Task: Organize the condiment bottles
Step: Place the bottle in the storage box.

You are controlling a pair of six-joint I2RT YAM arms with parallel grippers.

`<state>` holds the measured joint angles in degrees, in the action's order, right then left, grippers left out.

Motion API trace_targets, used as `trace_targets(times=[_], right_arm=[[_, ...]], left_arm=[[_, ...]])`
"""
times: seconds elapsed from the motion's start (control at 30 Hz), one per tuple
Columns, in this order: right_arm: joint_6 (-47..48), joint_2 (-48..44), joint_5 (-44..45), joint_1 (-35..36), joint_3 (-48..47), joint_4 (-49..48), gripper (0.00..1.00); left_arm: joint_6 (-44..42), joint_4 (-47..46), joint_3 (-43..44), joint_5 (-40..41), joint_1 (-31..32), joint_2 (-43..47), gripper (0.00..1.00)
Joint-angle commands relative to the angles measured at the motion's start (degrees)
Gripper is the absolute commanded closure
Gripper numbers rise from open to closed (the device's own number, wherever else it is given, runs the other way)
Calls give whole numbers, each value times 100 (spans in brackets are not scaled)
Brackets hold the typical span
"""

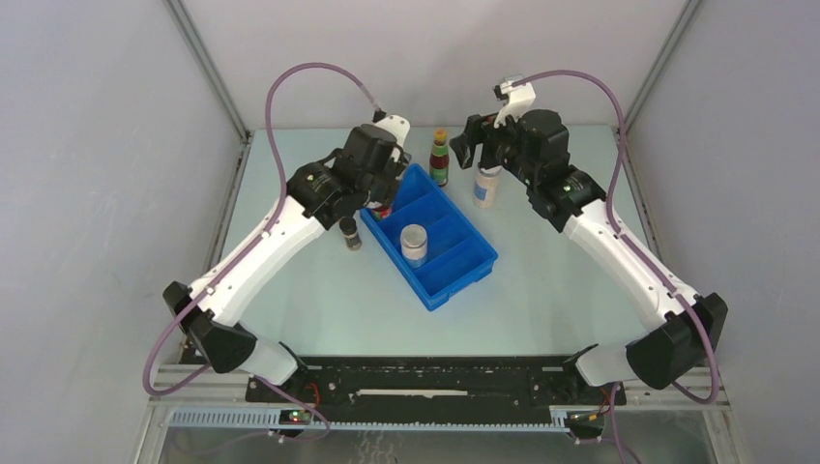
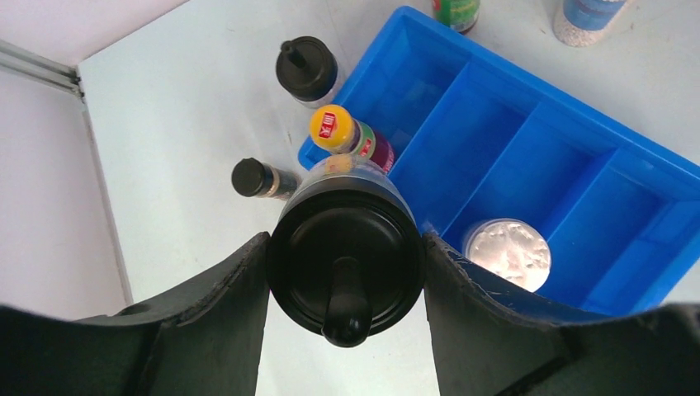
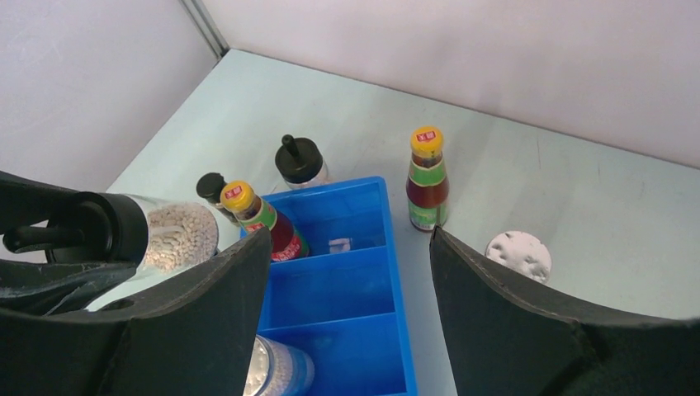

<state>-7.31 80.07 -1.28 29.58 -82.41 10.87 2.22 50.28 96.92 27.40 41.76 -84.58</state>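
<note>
Left gripper (image 2: 344,272) is clamping a black-lidded spice jar (image 2: 347,239), holding it just beside the blue tray's (image 2: 578,110) far end; right gripper (image 3: 348,239) is hovering open, empty; next, the jar likely needs lowering into a free compartment.

Left arm (image 1: 266,242): rises from near-left base, elbow bent, forearm running up and inward toward centre. Wrist pitched down. Left gripper (image 2: 345,247): pointing at a slant, more sideways than down, fingers (image 2: 223,305) closed against opposite sides of black-lidded spice jar (image 2: 347,264), pads touching lid rim, jar gripped between them.

Right arm (image 1: 619,246): stretched from near-right base toward far side, forearm angled inward, wrist raised and turned left. Right gripper (image 3: 348,239): held in air, jaws spread wide, nothing between fingers.

Two grippers well apart.
</note>
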Motion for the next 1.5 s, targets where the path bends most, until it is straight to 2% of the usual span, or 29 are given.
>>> trace_targets(times=[0.0, 0.57, 0.87, 1.13, 1.47], right_arm=[[-128, -298, 86, -89, 53, -235, 21], [-174, -370, -28, -293, 234, -307, 21], [-166, -356, -55, -348, 234, -314, 21], [-147, -306, -99, -436, 235, -329, 21], [-182, -207, -196, -524, 234, -419, 21]], left_arm=[[235, -418, -67, -124, 134, 143, 100], [446, -667, -443, -552, 280, -180, 100], [453, -678, -330, -635, 272, -519, 100], [612, -924, -445, -1169, -40, -720, 100], [635, -1065, -622, -1400, -301, -907, 100]])
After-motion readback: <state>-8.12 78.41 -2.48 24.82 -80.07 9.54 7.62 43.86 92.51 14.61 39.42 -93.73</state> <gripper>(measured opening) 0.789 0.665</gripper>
